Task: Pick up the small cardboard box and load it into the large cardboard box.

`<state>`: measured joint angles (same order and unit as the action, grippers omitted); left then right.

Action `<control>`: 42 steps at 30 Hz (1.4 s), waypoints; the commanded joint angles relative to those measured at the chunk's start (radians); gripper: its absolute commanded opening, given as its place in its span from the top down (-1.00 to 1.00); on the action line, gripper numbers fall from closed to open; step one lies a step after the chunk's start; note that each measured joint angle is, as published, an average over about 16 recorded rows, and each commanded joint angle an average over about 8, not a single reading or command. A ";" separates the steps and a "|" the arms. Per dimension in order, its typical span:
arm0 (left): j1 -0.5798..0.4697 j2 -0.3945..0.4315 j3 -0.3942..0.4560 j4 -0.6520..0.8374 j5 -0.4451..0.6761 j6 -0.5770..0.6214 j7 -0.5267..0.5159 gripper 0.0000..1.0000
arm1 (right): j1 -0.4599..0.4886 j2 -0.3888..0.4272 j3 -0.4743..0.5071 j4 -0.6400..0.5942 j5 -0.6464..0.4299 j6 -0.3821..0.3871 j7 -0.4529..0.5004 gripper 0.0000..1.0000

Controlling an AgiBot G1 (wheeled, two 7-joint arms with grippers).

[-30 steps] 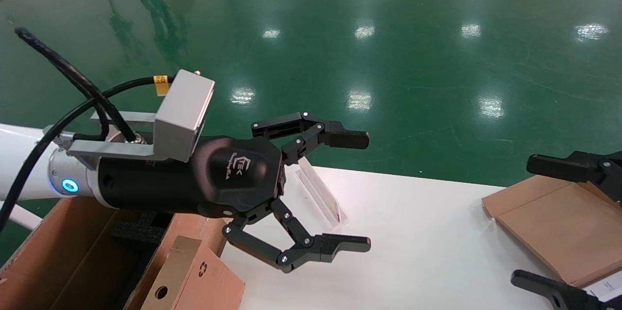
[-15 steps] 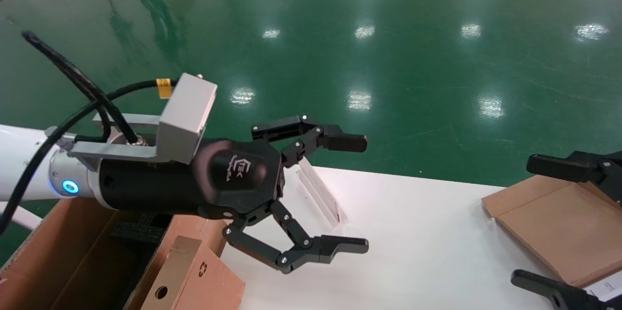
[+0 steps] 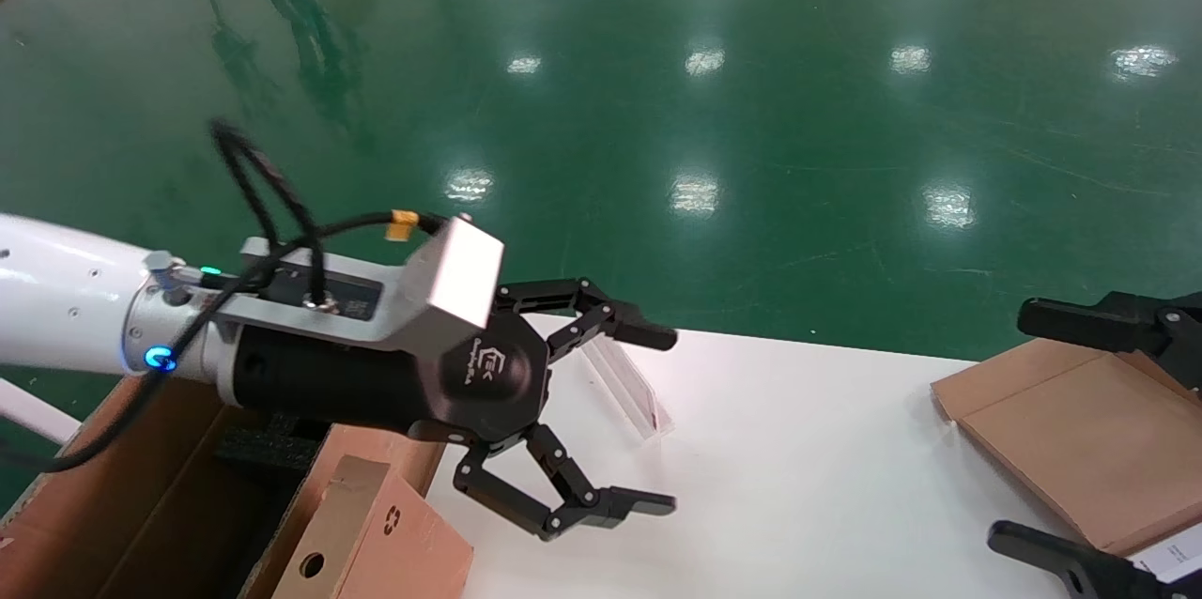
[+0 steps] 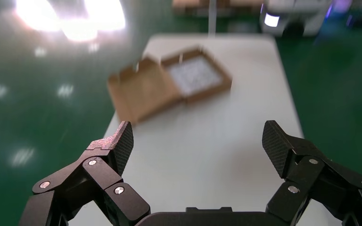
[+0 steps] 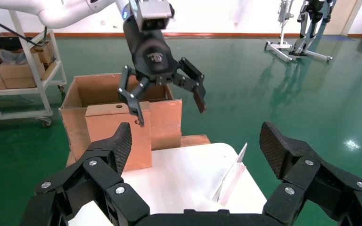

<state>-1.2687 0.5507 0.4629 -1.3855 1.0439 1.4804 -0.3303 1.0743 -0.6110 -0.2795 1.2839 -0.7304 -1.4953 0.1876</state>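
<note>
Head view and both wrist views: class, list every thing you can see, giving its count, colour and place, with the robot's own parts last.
Small cardboard box: one, brown, standing upright at the table's left end against the large box.
Large cardboard box: one, brown, open, on the floor beyond the table's left end.
Foam: black, inside the large box.
Flat cardboard package: one, brown, at the table's right end.
Clear sign holder: one, transparent, near the table's left end.
Table: one, white.
Cart: one, white, behind the large box.
Left end effector: one, black, open, above the small box.
Right end effector: one, black, open, over the package.
</note>
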 commanded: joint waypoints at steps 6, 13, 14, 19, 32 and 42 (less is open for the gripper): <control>-0.163 0.005 0.139 -0.054 0.215 0.026 -0.121 -1.00 | 0.000 0.000 0.000 0.000 0.000 0.000 0.000 -1.00; -0.337 0.033 0.315 -0.080 0.420 0.079 -0.332 -1.00 | 0.000 0.000 0.000 0.000 0.000 0.000 0.000 -1.00; -0.359 0.036 0.338 -0.082 0.443 0.086 -0.365 -1.00 | 0.000 0.000 0.000 0.000 0.000 0.000 0.000 -1.00; -0.445 0.049 0.431 -0.088 0.519 0.118 -0.527 -1.00 | 0.000 0.000 0.000 0.000 0.000 0.000 0.000 -1.00; -0.616 0.084 0.616 -0.093 0.608 0.183 -0.991 -1.00 | 0.000 0.000 0.000 0.000 0.000 0.000 0.000 -1.00; -0.745 0.148 0.836 -0.094 0.634 0.200 -1.204 -1.00 | 0.000 0.000 0.000 0.000 0.000 0.000 0.000 -1.00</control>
<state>-2.0168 0.6980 1.3023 -1.4797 1.6667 1.6803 -1.5325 1.0743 -0.6110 -0.2795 1.2839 -0.7304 -1.4953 0.1876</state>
